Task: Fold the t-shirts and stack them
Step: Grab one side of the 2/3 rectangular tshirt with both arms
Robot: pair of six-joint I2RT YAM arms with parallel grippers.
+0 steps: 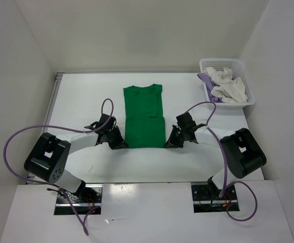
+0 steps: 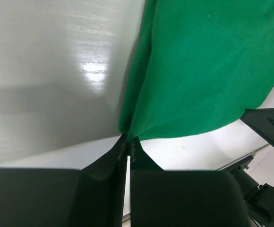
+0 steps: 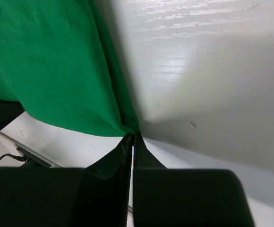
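Green t-shirt (image 1: 144, 119): long axis near-to-far, collar far; left claw (image 2: 128, 142), right claw (image 3: 132, 137) clamped on near corners.

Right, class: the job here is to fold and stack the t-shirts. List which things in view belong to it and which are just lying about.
Belong to the job:
green t-shirt, its near corners pinched by the left gripper and right gripper
white t-shirt and lavender t-shirt, bunched in the basket

Just lying about:
the basket itself
the table
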